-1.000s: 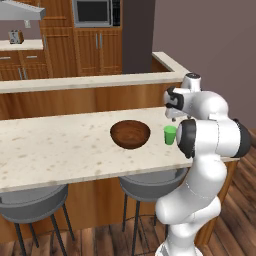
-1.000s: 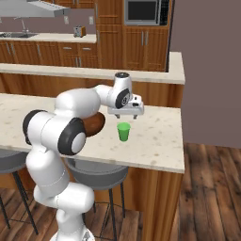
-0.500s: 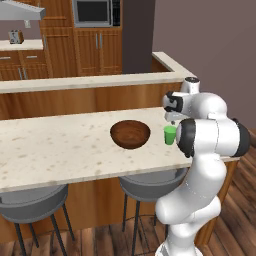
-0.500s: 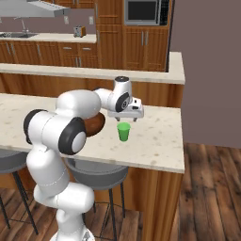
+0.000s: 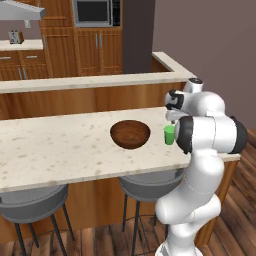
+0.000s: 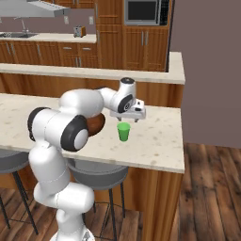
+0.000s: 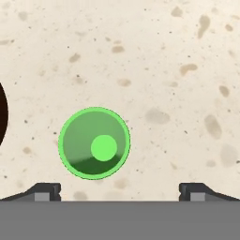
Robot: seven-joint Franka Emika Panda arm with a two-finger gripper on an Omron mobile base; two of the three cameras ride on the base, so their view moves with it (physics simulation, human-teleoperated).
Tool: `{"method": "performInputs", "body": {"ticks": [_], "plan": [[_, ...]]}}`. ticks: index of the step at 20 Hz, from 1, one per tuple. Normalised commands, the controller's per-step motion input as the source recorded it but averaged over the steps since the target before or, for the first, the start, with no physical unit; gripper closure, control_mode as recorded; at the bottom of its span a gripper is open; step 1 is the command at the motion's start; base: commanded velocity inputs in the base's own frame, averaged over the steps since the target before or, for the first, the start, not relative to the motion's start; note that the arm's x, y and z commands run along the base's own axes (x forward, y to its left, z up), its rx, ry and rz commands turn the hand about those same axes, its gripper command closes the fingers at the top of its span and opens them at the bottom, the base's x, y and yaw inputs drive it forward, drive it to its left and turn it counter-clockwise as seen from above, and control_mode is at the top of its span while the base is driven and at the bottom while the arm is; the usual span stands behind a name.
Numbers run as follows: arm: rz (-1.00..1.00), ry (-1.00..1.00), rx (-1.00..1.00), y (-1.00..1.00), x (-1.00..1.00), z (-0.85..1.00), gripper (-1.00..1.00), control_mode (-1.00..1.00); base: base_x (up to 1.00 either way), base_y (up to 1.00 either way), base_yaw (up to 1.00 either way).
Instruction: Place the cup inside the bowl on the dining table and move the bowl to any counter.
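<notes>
Cup (image 6: pixel 124 131) stands upright on the dining table (image 6: pixel 155 141), near the slab's right end, just beside the bowl (image 5: pixel 130 134) but apart from it. Bowl sits empty on the same slab; nothing moved to a counter yet. Gripper (image 6: pixel 133 115) hangs above the cup, pointing straight down, jaws spread wide and holding nothing. Hand view: cup (image 7: pixel 94 143) seen from above, open mouth up, sitting off to one side of the gap, nearer one fingertip (image 7: pixel 47 191) than the other; dark rim of the bowl (image 7: pixel 2 115) just at the frame edge. Judged step: lining up over the cup before descent. Risks: cup is off-centre between the fingers, so a straight drop could land a fingertip on the rim and tip or skid the tumbler. The cup tapers and looks smooth, so a shallow or lopsided pinch may let it slip on lift. The bowl is close, so a sideways correction could nudge it. The table's far end is also near if the cup rolls.
</notes>
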Motion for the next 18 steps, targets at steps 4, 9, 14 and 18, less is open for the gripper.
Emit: {"method": "performInputs", "body": {"ticks": [4, 9, 14, 18], "plan": [[0.0, 0.0, 0.02, -0.06, 0.01, -0.11, -1.0, -1.0, 0.0, 0.0, 0.0], [0.0, 0.0, 0.0, 0.0, 0.07, -0.14, -1.0, -1.0, 0.0, 0.0, 0.0], [0.0, 0.0, 0.0, 0.0, 0.13, -0.12, -1.0, -1.0, 0.0, 0.0, 0.0], [0.0, 0.0, 0.0, 0.0, 0.07, -0.1, -1.0, -1.0, 0.0, 0.0, 0.0]]}}
